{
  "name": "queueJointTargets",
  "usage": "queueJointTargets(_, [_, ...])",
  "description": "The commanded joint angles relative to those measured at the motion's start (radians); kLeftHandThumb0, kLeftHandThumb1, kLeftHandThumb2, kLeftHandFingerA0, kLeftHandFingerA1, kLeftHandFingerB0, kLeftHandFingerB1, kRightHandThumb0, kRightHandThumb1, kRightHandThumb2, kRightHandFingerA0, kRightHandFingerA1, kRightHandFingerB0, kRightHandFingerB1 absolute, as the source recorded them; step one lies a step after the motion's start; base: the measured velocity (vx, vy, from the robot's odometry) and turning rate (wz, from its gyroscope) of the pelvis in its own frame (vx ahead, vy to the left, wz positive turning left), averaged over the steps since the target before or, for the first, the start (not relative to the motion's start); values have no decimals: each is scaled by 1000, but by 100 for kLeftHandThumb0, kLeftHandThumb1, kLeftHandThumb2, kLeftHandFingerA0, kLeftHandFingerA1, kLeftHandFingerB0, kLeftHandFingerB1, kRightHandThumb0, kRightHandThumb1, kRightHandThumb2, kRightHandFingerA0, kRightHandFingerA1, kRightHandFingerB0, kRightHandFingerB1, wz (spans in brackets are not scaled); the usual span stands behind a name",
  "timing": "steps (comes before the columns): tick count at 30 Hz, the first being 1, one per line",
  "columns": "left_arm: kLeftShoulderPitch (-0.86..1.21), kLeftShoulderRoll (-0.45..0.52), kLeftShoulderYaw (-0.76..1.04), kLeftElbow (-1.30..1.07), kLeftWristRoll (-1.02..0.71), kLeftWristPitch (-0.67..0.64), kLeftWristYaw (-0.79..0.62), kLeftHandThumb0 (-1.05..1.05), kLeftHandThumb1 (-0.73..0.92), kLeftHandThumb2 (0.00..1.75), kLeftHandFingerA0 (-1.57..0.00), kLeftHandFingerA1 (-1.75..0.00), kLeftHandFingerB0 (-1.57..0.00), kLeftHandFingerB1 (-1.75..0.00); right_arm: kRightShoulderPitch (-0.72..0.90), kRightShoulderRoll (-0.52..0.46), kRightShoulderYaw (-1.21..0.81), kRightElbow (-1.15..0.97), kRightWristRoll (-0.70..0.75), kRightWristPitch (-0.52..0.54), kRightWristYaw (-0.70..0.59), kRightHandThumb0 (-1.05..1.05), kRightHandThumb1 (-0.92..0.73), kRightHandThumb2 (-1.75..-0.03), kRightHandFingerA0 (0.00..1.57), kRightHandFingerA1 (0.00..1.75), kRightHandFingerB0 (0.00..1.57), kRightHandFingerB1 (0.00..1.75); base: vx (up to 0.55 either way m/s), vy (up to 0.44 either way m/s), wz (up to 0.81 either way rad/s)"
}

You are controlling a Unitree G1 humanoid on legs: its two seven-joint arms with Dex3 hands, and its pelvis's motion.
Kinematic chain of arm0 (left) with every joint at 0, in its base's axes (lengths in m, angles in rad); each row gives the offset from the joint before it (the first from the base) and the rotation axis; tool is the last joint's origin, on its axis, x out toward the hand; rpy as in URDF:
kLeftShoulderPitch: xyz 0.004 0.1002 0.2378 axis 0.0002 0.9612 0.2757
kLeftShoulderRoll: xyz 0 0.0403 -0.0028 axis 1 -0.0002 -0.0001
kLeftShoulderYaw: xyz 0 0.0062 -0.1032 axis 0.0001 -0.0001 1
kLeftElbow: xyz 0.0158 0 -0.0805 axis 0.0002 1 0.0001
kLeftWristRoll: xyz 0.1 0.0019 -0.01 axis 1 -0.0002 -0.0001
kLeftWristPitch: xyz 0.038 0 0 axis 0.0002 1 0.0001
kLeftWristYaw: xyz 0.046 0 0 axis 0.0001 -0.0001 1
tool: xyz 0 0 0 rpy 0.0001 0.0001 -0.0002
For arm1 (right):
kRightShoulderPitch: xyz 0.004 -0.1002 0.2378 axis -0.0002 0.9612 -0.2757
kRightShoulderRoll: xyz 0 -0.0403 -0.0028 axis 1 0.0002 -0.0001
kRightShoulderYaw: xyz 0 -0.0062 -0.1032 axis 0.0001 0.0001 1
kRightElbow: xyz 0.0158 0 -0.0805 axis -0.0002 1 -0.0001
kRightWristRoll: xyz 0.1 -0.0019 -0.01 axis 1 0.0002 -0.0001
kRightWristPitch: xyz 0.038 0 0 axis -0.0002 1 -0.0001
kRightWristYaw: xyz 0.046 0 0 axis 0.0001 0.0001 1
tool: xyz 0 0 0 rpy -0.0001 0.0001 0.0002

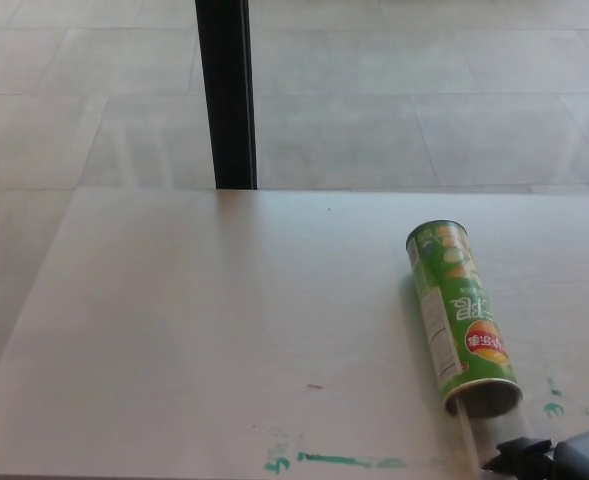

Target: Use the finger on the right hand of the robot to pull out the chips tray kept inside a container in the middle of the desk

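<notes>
A green chips can (460, 315) lies on its side on the pale desk (224, 330), right of centre, its open mouth (484, 399) facing the near edge. A clear plastic tray (471, 445) sticks out of the mouth toward me, hard to make out. My right hand (554, 460) shows only as a black fingertip and a grey wrist at the bottom right corner, just below the can's mouth and touching the tray's near end. Whether its fingers are apart or closed is hidden by the frame edge. My left hand does not show.
A black post (226, 95) stands behind the desk's far edge, left of centre. Green paint smears (324, 460) mark the desk near its front edge. Tiled floor (424, 100) lies beyond the desk.
</notes>
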Motion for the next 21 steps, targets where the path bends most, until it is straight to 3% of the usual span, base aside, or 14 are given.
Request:
queueJointTargets(1, [1,14,-4,6,12,10,10,-57,71,61,-53,-60,-66,-73,73,-25,-11,-32,3,6,40,-16,-50,-65,96,145,53,53,0,0,0])
queueJointTargets(2, [3,16,-7,1,14,5,5,-57,71,61,-52,-59,-66,-65,86,-25,-15,-52,4,17,54,-12,-54,-59,85,149,52,47,0,0,0])
queueJointTargets(6, [2,14,4,5,2,13,9,-57,71,61,-52,-60,-64,-60,119,-25,-27,-97,7,38,79,-10,-55,-58,85,145,52,47,0,0,0])
queueJointTargets(8, [4,16,1,2,5,9,-1,-58,72,62,-51,-59,-55,-50,146,-25,-36,-121,21,43,93,-9,-55,-58,86,145,52,47,0,0,0])
queueJointTargets(12, [2,19,10,2,-3,24,0,-56,69,61,-53,-61,-61,-55,204,-30,-36,-124,15,25,84,-16,-54,-63,88,146,50,49,0,0,0])
queueJointTargets(13, [1,18,12,4,-4,25,3,-56,70,61,-52,-61,-63,-62,211,-32,-38,-129,15,25,87,-10,-55,-60,85,146,51,48,0,0,0])
queueJointTargets(14, [1,18,9,3,0,26,6,-55,70,61,-50,-59,-62,-60,220,-32,-40,-135,13,24,83,-16,-53,-63,92,145,53,52,0,0,0])
queueJointTargets(17, [1,18,6,4,5,25,13,-55,70,61,-52,-58,-55,-50,231,-34,-43,-146,8,29,89,-11,-56,-59,83,147,50,46,0,0,0])
queueJointTargets(21, [3,19,8,7,4,18,4,-58,69,62,-50,-58,-60,-53,246,-39,-47,-155,7,28,89,-17,-54,-63,90,147,53,50,0,0,0])
